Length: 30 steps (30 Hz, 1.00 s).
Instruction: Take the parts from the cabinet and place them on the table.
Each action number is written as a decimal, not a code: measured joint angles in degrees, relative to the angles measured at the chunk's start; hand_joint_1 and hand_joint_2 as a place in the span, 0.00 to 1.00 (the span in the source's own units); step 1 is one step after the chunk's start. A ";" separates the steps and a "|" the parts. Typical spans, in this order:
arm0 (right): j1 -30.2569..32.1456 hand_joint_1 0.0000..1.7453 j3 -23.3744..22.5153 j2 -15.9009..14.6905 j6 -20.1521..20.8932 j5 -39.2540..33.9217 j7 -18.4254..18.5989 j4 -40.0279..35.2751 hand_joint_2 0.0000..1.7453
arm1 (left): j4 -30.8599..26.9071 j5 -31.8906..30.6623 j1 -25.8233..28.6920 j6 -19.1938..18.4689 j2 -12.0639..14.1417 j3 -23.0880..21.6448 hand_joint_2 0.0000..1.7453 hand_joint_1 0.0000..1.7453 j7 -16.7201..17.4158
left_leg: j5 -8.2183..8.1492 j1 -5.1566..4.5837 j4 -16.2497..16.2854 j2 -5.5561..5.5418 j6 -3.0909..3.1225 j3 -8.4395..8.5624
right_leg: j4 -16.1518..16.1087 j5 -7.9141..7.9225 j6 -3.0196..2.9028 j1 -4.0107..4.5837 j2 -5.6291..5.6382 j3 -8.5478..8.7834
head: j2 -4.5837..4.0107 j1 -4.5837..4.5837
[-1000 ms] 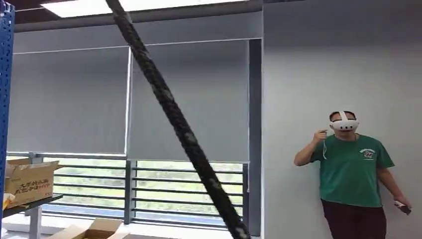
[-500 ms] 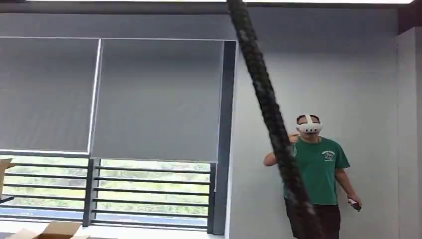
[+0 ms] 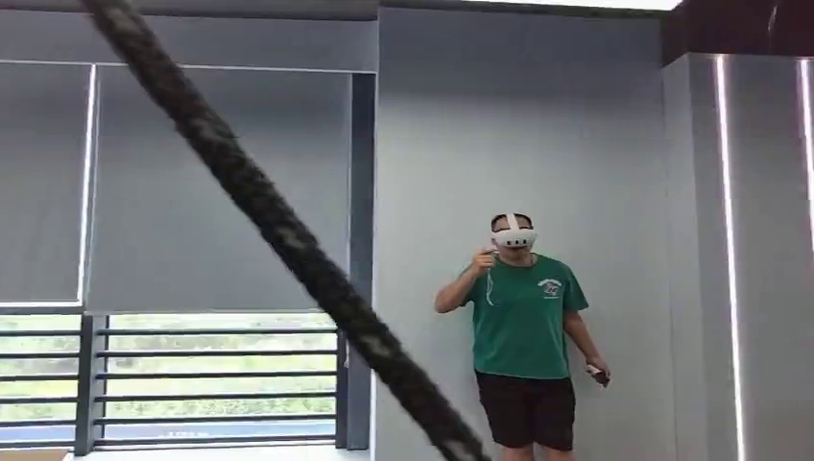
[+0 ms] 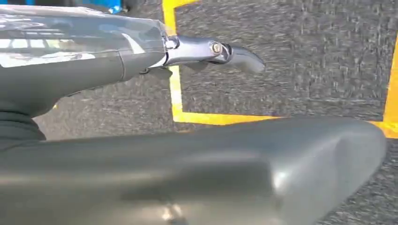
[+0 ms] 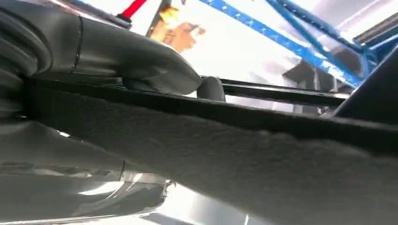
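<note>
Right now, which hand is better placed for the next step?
Probably the right: the right hand appears to grip a dark flat part between thumb and fingers. The left hand hangs over the floor, holding nothing.

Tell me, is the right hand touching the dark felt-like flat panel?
Touching. Right wrist view shows the dark felt-like flat panel wedged between the right hand's thumb and fingers.

floor: dark grey carpet (image 4: 291, 70) under the left wrist
on it: yellow tape lines (image 4: 174, 89) meeting at corners
</note>
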 joint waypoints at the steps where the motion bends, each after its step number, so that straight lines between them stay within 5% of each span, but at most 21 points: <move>1: 0.07 1.00 -0.22 0.20 0.04 0.17 0.00 0.50 1.00 | 0.00 -0.02 0.28 0.00 0.06 -0.02 1.00 0.00 0.00 | -0.51 -0.10 3.27 -0.41 0.15 -2.04 | 0.06 -0.08 -0.11 0.07 0.77 0.07 | 0.00 0.00; 3: 0.09 1.00 -0.59 0.37 0.15 0.28 0.00 0.94 1.00 | 0.00 -0.18 0.51 0.00 0.06 -0.04 1.00 0.00 0.00 | 2.87 -0.14 0.44 -0.86 0.43 -1.78 | 0.13 -0.22 -0.08 0.08 2.20 0.40 | 0.00 0.00; 5: 0.06 1.00 -0.99 0.74 0.28 0.35 0.00 1.18 1.00 | 0.00 -0.18 0.35 -0.02 0.06 -0.07 1.00 0.00 0.00 | 8.51 -0.05 -8.65 -1.99 0.73 1.72 | 0.33 -0.62 0.13 0.04 3.29 0.81 | 0.00 0.00; 6: 0.03 1.00 -1.12 0.81 0.28 0.35 0.00 1.29 1.00 | 0.00 -0.17 0.34 -0.02 0.09 -0.07 1.00 0.00 0.00 | 9.14 0.11 -11.42 -3.92 0.90 2.87 | 0.51 -0.85 0.38 0.14 3.77 0.83 | 0.00 0.00; 10: 0.14 1.00 -1.66 0.94 0.31 0.44 0.00 1.57 1.00 | 0.00 -0.18 0.18 0.00 0.09 -0.11 1.00 0.00 0.02 | 8.84 -0.16 -12.47 -3.01 1.52 3.36 | 0.62 -0.82 1.42 -0.07 5.41 0.32 | 0.00 0.00; 11: 0.16 1.00 -1.81 0.94 0.37 0.52 0.00 1.57 1.00 | 0.00 -0.20 0.05 -0.02 0.02 -0.20 1.00 0.00 0.02 | 9.06 0.26 -12.91 -2.47 1.90 3.52 | 0.87 -1.31 1.70 -0.07 5.12 0.34 | 0.00 0.00; 13: -0.24 1.00 -2.03 0.96 0.63 0.83 -0.02 1.62 1.00 | 0.00 -0.28 -0.07 -0.02 0.11 -0.33 1.00 0.00 0.00 | 9.00 0.19 -13.11 -1.77 2.44 3.75 | 5.67 -4.33 2.31 -0.02 1.43 -1.80 | 0.00 0.00; 15: -0.21 1.00 -2.49 1.25 1.03 1.20 -0.02 1.99 1.00 | 0.00 -0.33 0.17 -0.09 0.13 -0.44 1.00 0.00 0.00 | 8.86 0.09 -13.09 -0.73 2.59 3.74 | 15.02 -8.32 2.77 -0.41 0.65 -6.50 | 0.00 0.00; 17: -0.27 1.00 -3.04 1.42 1.53 1.42 0.07 2.79 1.00 | 0.00 -0.57 0.22 -0.19 0.13 -0.50 1.00 0.00 0.00 | 8.70 0.07 -13.08 0.19 2.57 3.78 | 18.42 -8.13 3.07 -0.67 0.49 -8.63 | 0.00 0.00; 18: -0.36 1.00 -3.30 1.51 1.62 1.44 0.13 3.21 1.00 | 0.00 -0.79 0.15 -0.22 0.13 -0.55 1.00 0.00 -0.02 | 8.59 0.08 -13.07 0.54 2.53 3.88 | 16.06 -6.27 3.14 -0.68 0.35 -7.60 | 0.00 0.00; 20: -0.98 1.00 -3.85 1.97 1.92 1.46 0.50 4.15 1.00 | 0.00 -1.16 0.07 -0.46 0.13 -0.70 1.00 0.00 -0.09 | 8.28 0.06 -13.09 1.31 2.25 4.44 | 5.37 -0.77 2.75 -0.60 -0.71 -2.44 | 0.00 0.00; 21: -1.51 1.00 -4.26 2.19 2.14 1.46 0.66 4.74 1.00 | 0.00 -1.27 0.05 -0.57 0.13 -0.81 1.00 0.00 -0.15 | 8.11 0.04 -13.16 1.64 2.04 4.70 | 0.90 0.15 2.38 -0.27 -2.74 -0.35 | 0.00 0.00; 22: -2.08 1.00 -4.64 2.41 2.19 1.44 0.74 5.55 1.00 | 0.00 -1.44 -0.01 -0.70 0.13 -0.94 1.00 0.00 -0.20 | 7.96 -0.26 -13.12 2.00 1.75 4.71 | 0.41 -0.27 2.02 0.33 -3.28 -0.07 | 0.00 -0.02; 26: -3.28 1.00 -5.79 3.61 3.30 1.86 1.60 8.59 1.00 | 0.00 -1.86 -0.23 -0.85 0.13 -1.51 1.00 0.00 -0.24 | 7.68 0.00 -13.76 3.28 0.44 5.63 | -0.41 0.17 0.89 0.25 -1.09 0.33 | 0.02 0.02; 28: -4.47 1.00 -5.70 4.73 3.96 2.73 1.88 10.01 1.00 | 0.00 -2.14 -0.46 -0.94 0.15 -1.57 1.00 0.00 -0.28 | 4.99 0.12 -9.92 0.37 0.41 4.20 | -0.96 0.49 0.23 -0.11 -0.56 0.77 | 0.00 0.02; 30: -4.88 1.00 -5.34 5.64 4.09 3.65 2.12 11.43 1.00 | 0.00 -2.21 -0.34 -0.94 0.22 -1.60 1.00 0.00 -0.17 | 0.91 0.10 -0.82 -0.52 0.23 -0.48 | -0.94 0.39 0.07 -0.03 0.47 0.76 | 0.00 0.02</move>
